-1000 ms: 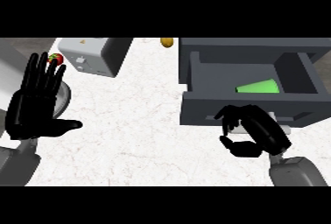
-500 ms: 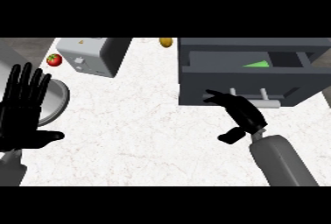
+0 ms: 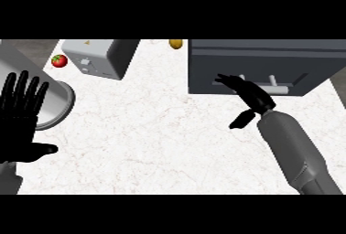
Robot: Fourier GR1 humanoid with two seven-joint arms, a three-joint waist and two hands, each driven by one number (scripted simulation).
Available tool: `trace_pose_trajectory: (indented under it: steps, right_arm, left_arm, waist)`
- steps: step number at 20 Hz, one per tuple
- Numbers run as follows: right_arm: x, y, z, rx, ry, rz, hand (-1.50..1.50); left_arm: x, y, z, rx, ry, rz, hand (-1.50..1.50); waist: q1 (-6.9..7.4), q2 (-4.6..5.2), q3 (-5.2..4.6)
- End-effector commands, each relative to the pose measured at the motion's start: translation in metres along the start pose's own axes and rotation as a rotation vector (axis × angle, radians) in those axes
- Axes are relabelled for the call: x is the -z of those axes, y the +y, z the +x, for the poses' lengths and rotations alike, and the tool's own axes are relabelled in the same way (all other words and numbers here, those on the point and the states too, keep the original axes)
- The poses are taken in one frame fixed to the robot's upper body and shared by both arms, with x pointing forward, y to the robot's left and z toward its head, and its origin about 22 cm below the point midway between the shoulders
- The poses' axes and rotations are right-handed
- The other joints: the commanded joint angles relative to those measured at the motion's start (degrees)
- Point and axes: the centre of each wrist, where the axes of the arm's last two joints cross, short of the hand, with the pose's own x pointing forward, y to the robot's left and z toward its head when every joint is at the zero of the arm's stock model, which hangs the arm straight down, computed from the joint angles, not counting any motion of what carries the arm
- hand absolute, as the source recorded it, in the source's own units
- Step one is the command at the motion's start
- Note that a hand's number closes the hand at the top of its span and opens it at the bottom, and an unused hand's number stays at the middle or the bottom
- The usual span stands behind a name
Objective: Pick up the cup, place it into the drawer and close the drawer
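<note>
The dark grey drawer (image 3: pixel 229 68) at the upper right now stands shut, its front flush with a pale handle (image 3: pixel 270 87) across it. No cup shows anywhere in the head view; what is inside the drawer is hidden. My right hand (image 3: pixel 247 93) lies against the drawer front just left of the handle, fingers straight and pointing up-left, thumb hanging down. My left hand (image 3: pixel 20 119) rests open at the left edge, fingers up, holding nothing.
A white toaster-like box (image 3: pixel 100 57) stands at the back left with a red tomato (image 3: pixel 59 61) beside it. A tall grey object with a round base stands partly behind my left hand. A small yellow object (image 3: pixel 175 44) sits at the back.
The drawer has slid from open to fully shut, hiding the green item inside. My right hand went forward with the drawer front, its fingers uncurling. The left hand drifted slightly.
</note>
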Motion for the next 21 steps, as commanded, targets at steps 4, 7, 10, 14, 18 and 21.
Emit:
trace_pose_trajectory:
  steps: [4,7,10,14,18,21]
  right_arm:
    - [0.01,-0.023,-0.023,0.032,0.048,0.025,-1.5]
    - [0.015,-0.047,-0.022,0.029,0.062,0.021,-1.5]
    - [0.009,-0.061,-0.03,0.008,0.062,0.005,-1.5]
    - [0.01,-0.074,-0.03,0.03,0.069,-0.007,-1.5]
    - [0.006,-0.077,-0.034,0.036,0.07,-0.02,-1.5]
    - [0.011,-0.078,-0.03,0.036,0.077,0.002,-1.5]
  left_arm:
    - [0.005,0.004,-0.004,-0.021,-0.005,-0.016,-1.5]
    - [0.003,-0.007,0.001,-0.012,-0.005,-0.039,-1.5]
    - [0.006,-0.004,-0.012,-0.021,0.007,-0.047,-1.5]
    - [-0.006,-0.007,-0.012,-0.006,0.001,-0.067,-1.5]
    - [0.009,-0.007,-0.008,0.006,-0.015,-0.062,-1.5]
    - [-0.001,-0.004,-0.014,0.022,-0.001,-0.055,-1.5]
  waist:
    - [1.2,0.83,0.12]
    - [1.96,0.88,0.16]
    - [2.63,1.67,0.19]
    - [3.84,1.61,0.24]
    - [3.68,1.97,0.26]
    - [3.76,1.77,0.21]
